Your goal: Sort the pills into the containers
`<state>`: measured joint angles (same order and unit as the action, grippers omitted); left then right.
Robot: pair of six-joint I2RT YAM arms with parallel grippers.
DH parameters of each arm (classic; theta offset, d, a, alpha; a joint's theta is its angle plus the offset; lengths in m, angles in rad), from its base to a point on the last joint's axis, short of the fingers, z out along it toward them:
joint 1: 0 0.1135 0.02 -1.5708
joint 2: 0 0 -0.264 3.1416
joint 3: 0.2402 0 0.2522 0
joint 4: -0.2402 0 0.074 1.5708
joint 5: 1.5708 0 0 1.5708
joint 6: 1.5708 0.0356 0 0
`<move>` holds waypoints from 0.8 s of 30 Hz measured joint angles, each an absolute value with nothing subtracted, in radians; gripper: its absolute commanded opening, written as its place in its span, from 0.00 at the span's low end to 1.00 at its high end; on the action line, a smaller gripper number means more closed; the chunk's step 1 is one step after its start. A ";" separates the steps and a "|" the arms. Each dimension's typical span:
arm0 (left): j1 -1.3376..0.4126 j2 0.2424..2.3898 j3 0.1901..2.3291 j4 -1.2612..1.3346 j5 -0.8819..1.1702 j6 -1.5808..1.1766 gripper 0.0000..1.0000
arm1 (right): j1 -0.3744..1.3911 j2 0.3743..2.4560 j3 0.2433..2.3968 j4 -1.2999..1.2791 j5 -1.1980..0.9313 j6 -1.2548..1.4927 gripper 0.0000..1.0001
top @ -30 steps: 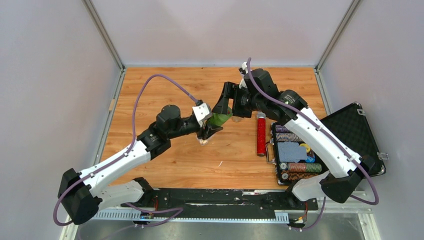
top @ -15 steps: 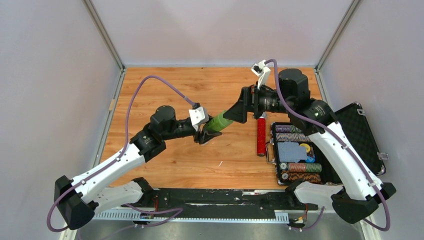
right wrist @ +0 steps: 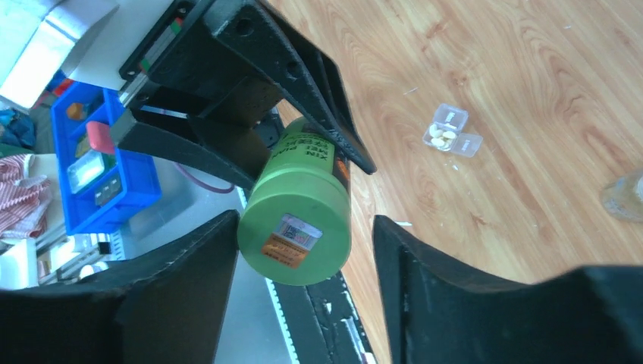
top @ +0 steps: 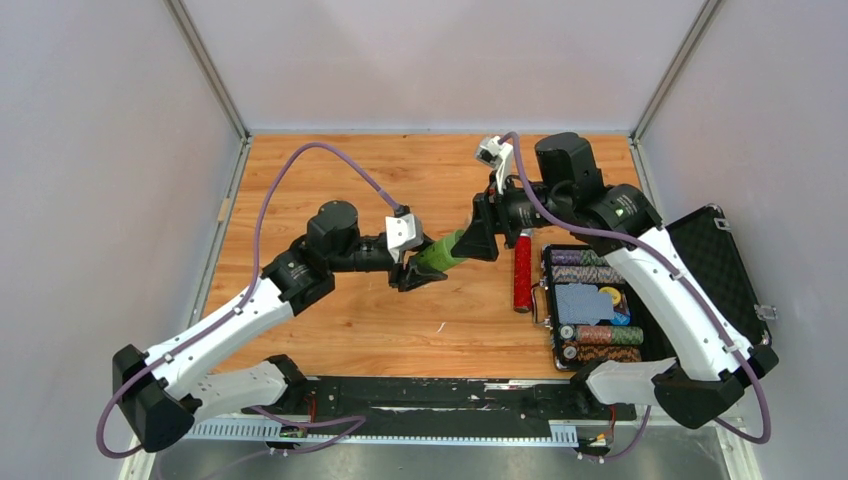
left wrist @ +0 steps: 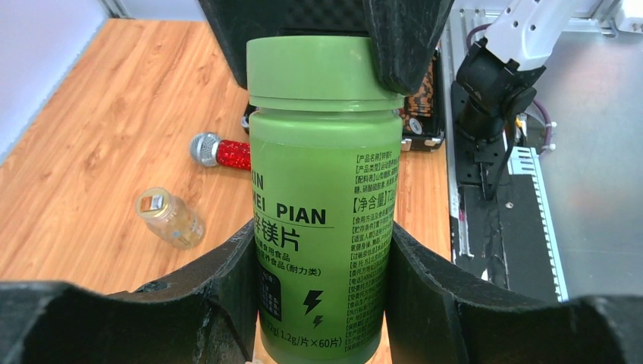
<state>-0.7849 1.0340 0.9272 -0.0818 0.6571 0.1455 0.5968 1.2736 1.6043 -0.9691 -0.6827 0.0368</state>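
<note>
1. The left pincer (left wrist: pixel 319 250) is clamped on the green bottle (left wrist: pixel 322 174). One finger presses on each side of its body.
2. The bottle is up in the air, not on the surface (right wrist: pixel 531 76). Its long way runs from the left pincer across to the right pincer (right wrist: pixel 305 221), and it leans only a little. The cap (right wrist: pixel 294 227) end points at the right pincer.
3. The right pincer sits around the cap. Its jaws are apart. A gap shows between the cap and one finger, so it is not squeezing.
4. I think the next move is to close on the cap and twist it off. For that, the cap should sit in the middle between the two fingers. Right now it sits closer to one finger than the other.
5. The tiny clear box (right wrist: pixel 453 130) lies flat on the surface, well apart from the bottle and lower down. It looks open, and a few pale pills (right wrist: pixel 438 136) lie in one part.
6. I cannot tell which arm is nearer to the box, because the top view does not show it.
7. A small glass bottle (left wrist: pixel 168 218) and a red tube (left wrist: pixel 221 150) also lie on the surface, and no pincer touches them.
</note>
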 measured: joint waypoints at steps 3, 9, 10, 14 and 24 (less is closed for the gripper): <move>-0.784 1.055 0.932 -0.087 0.653 0.144 0.00 | 0.609 1.279 1.608 -0.979 -0.677 0.051 0.33; -0.783 1.098 0.952 -0.093 0.595 0.140 0.00 | 0.604 1.314 1.619 -0.976 -0.618 0.178 0.15; -0.783 1.102 0.952 -0.096 0.582 0.140 0.00 | 0.607 1.320 1.620 -0.974 -0.596 0.215 0.14; -0.780 1.106 0.952 -0.100 0.511 0.141 0.00 | 0.619 1.344 1.631 -0.964 -0.470 0.442 0.25; -0.784 1.111 0.951 -0.054 0.436 0.137 0.00 | 0.630 1.382 1.605 -0.859 -0.287 0.797 0.95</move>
